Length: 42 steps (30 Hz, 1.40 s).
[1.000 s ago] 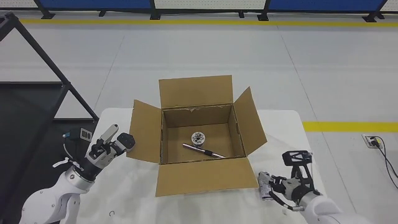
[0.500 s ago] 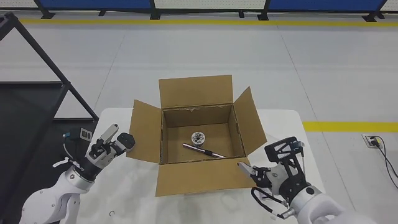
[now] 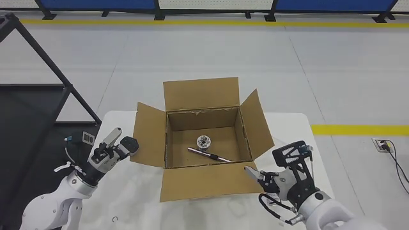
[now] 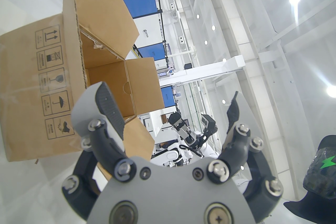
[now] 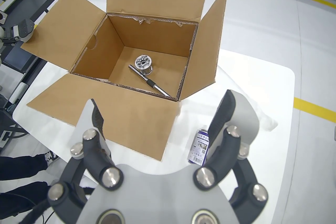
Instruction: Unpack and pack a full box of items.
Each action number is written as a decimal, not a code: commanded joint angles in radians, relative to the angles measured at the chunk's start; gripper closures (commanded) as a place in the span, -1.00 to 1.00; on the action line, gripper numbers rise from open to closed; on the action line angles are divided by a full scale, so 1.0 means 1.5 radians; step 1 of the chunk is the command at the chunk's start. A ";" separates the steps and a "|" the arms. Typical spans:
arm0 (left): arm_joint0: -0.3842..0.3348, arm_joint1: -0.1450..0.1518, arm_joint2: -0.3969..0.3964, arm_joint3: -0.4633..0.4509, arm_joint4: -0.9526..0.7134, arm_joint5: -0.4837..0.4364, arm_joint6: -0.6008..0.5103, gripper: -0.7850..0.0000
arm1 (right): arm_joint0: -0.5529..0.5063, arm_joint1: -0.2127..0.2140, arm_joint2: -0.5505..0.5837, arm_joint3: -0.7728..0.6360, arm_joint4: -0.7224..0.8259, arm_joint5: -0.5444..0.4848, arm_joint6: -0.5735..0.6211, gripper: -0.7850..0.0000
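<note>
- Box (image 3: pixel 208 180) of brown cardboard stands in the middle of the white desk (image 3: pixel 147 204), with all 4 flaps folded outward.
- On the box floor lie 2 items: a round metal part (image 3: pixel 204 142) toward the back and a metal rod (image 3: pixel 209 154) with a dark grip, running slantwise in front of it and close to it.
- In the right wrist view, a spray can (image 5: pixel 199 147) with a purple label sits on the desk toward its front right corner, just beside the right end of the front flap.
- The right gripper (image 3: pixel 259 188) hovers above the right end of the front flap, its jaws spread wide and holding nothing.
- 1 second ago it was lower, nearer the desk's front right corner, with the can at its fingertips. It has since lifted and swung toward the box, leaving the can on the desk.
- The left gripper (image 3: pixel 123 139) hangs near the desk's left edge, just beside the outer edge of the left flap, jaws wide and empty. It has not shifted.
- The items in the box have not moved.
</note>
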 commanded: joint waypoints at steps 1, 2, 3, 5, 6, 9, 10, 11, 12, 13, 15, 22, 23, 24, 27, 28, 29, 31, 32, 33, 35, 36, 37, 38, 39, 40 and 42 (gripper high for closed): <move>0.004 0.000 0.003 -0.014 0.006 0.000 0.007 -1.00 | 0.002 0.001 -0.016 0.005 -0.015 -0.016 -0.007 -1.00; 0.006 0.000 0.001 -0.022 0.006 -0.001 0.012 -1.00 | 0.013 0.001 -0.034 0.006 -0.030 -0.024 -0.002 -1.00; 0.007 0.001 -0.002 -0.026 0.004 -0.002 0.014 -1.00 | 0.024 0.000 -0.049 0.009 -0.036 -0.025 0.002 -1.00; 0.015 0.001 -0.011 -0.037 -0.006 -0.006 0.019 -1.00 | 0.077 -0.003 -0.100 0.031 -0.067 -0.013 0.040 -1.00; 0.018 0.002 -0.015 -0.039 -0.007 -0.007 0.019 -1.00 | 0.098 -0.005 -0.118 0.039 -0.075 -0.008 0.051 -1.00; 0.033 0.003 -0.031 -0.046 -0.015 -0.015 0.021 -1.00 | 0.199 -0.017 -0.200 0.095 -0.119 0.024 0.102 -1.00; 0.039 0.004 -0.037 -0.049 -0.018 -0.020 0.022 -1.00 | 0.239 -0.023 -0.230 0.124 -0.138 0.042 0.120 -1.00; 0.049 0.004 -0.045 -0.054 -0.021 -0.026 0.023 -1.00 | 0.293 -0.032 -0.272 0.166 -0.168 0.069 0.146 -1.00; 0.055 0.004 -0.049 -0.056 -0.024 -0.028 0.024 -1.00 | 0.319 -0.037 -0.294 0.185 -0.175 0.084 0.155 -1.00; 0.063 0.005 -0.055 -0.060 -0.028 -0.033 0.026 -1.00 | 0.354 -0.046 -0.322 0.217 -0.171 0.101 0.166 -1.00; 0.079 0.005 -0.067 -0.066 -0.035 -0.040 0.031 -1.00 | 0.424 -0.064 -0.364 0.288 -0.163 0.135 0.183 -1.00; 0.114 0.008 -0.080 -0.098 -0.044 -0.061 -0.003 -1.00 | 0.585 -0.133 -0.484 0.515 -0.107 0.232 0.178 -1.00; 0.117 0.008 -0.078 -0.103 -0.038 -0.060 -0.012 -1.00 | 0.599 -0.141 -0.493 0.547 -0.098 0.244 0.171 -1.00; 0.118 0.009 -0.076 -0.109 -0.033 -0.059 -0.020 -1.00 | 0.611 -0.150 -0.503 0.576 -0.096 0.259 0.168 -1.00; 0.118 0.009 -0.073 -0.111 -0.030 -0.058 -0.027 -1.00 | 0.621 -0.158 -0.513 0.597 -0.090 0.268 0.171 -1.00; 0.118 0.009 -0.073 -0.111 -0.030 -0.058 -0.027 -1.00 | 0.621 -0.158 -0.513 0.597 -0.090 0.268 0.171 -1.00; 0.118 0.009 -0.073 -0.111 -0.030 -0.058 -0.027 -1.00 | 0.621 -0.158 -0.513 0.597 -0.090 0.268 0.171 -1.00; 0.118 0.009 -0.073 -0.111 -0.030 -0.058 -0.027 -1.00 | 0.621 -0.158 -0.513 0.597 -0.090 0.268 0.171 -1.00; 0.118 0.009 -0.073 -0.111 -0.030 -0.058 -0.027 -1.00 | 0.621 -0.158 -0.513 0.597 -0.090 0.268 0.171 -1.00; 0.118 0.009 -0.073 -0.111 -0.030 -0.058 -0.027 -1.00 | 0.621 -0.158 -0.513 0.597 -0.090 0.268 0.171 -1.00; 0.118 0.009 -0.073 -0.111 -0.030 -0.058 -0.027 -1.00 | 0.621 -0.158 -0.513 0.597 -0.090 0.268 0.171 -1.00; 0.118 0.009 -0.073 -0.111 -0.030 -0.058 -0.027 -1.00 | 0.621 -0.158 -0.513 0.597 -0.090 0.268 0.171 -1.00; 0.118 0.009 -0.073 -0.111 -0.030 -0.058 -0.027 -1.00 | 0.621 -0.158 -0.513 0.597 -0.090 0.268 0.171 -1.00; 0.119 0.009 -0.073 -0.112 -0.031 -0.057 -0.024 -1.00 | 0.621 -0.158 -0.513 0.597 -0.090 0.268 0.171 -1.00; 0.119 0.009 -0.072 -0.113 -0.032 -0.055 -0.022 -1.00 | 0.621 -0.158 -0.513 0.597 -0.090 0.268 0.171 -1.00; 0.119 0.009 -0.070 -0.116 -0.033 -0.051 -0.015 -1.00 | 0.621 -0.158 -0.513 0.597 -0.090 0.268 0.171 -1.00; 0.116 0.009 -0.070 -0.118 -0.039 -0.035 0.005 -1.00 | 0.609 -0.160 -0.506 0.613 -0.062 0.239 0.148 -1.00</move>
